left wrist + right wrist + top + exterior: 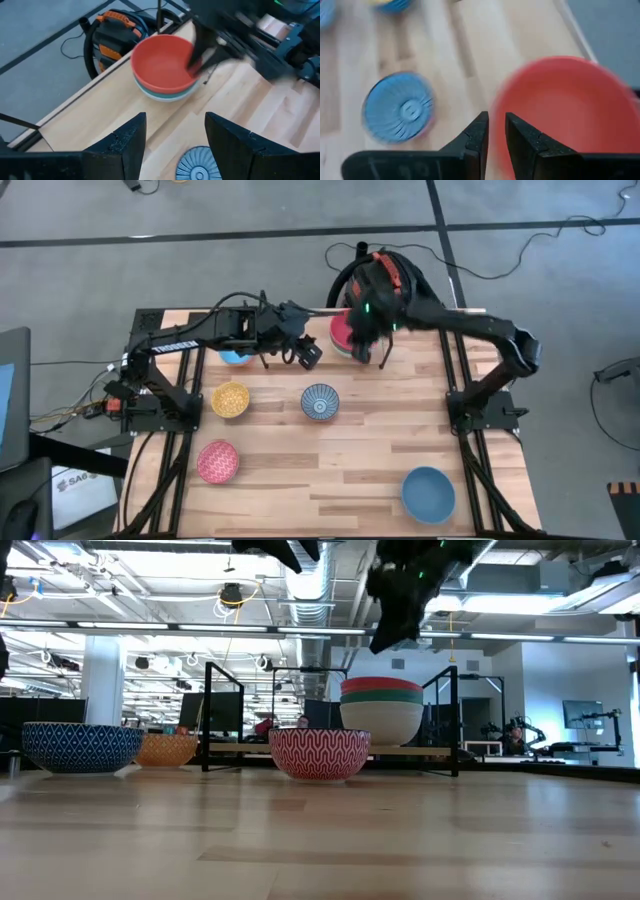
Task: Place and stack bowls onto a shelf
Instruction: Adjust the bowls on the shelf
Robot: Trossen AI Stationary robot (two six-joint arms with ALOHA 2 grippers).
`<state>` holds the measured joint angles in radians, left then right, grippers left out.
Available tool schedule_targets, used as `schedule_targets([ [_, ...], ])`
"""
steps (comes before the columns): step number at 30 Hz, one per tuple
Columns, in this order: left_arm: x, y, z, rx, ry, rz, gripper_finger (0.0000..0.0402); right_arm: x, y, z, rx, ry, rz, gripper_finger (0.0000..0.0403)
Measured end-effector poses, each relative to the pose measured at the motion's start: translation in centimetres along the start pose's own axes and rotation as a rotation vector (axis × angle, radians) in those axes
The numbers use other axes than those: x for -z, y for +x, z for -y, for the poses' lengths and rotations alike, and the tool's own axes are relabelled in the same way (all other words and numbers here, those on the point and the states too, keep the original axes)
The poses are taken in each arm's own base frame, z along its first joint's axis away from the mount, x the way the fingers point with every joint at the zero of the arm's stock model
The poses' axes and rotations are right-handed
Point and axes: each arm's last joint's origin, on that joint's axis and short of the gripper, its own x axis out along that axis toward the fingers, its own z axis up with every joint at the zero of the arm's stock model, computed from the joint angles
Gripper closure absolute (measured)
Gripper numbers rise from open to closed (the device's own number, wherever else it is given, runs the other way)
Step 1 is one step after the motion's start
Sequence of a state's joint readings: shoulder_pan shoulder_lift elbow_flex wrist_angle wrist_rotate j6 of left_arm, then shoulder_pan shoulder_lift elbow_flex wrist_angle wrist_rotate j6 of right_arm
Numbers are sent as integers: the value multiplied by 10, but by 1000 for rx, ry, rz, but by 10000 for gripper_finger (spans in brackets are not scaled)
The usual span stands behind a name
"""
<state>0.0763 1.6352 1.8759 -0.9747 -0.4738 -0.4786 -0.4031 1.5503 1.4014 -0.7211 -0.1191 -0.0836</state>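
We are seeing the right tool [496, 131] hovering just beside the rim of the round red bowl [163, 64], its fingers nearly closed on nothing, that bowl topping a green-and-white stack on the black metal-rod shelf [215, 710] at the wooden counter's [330, 470] far edge, while the left tool [175, 137] is waiting open nearby.

An orange-and-black vacuum cleaner lies on the grey floor [250, 220] at twelve o'clock off the wooden table [330, 470]; black cables [520, 250] trail toward two o'clock.
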Motion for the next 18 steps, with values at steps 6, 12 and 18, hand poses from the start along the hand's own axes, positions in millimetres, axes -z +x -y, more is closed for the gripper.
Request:
schedule_targets([
  [6,12,-10,15,-14,44,-12,215,46,27,-58,7,-76,4,340],
  [12,15,-11,14,-43,46,-24,215,87,55,-73,265,-134,77,361],
  [18,12,-8,10,-38,54,-25,215,99,79,-76,269,-170,47,381],
])
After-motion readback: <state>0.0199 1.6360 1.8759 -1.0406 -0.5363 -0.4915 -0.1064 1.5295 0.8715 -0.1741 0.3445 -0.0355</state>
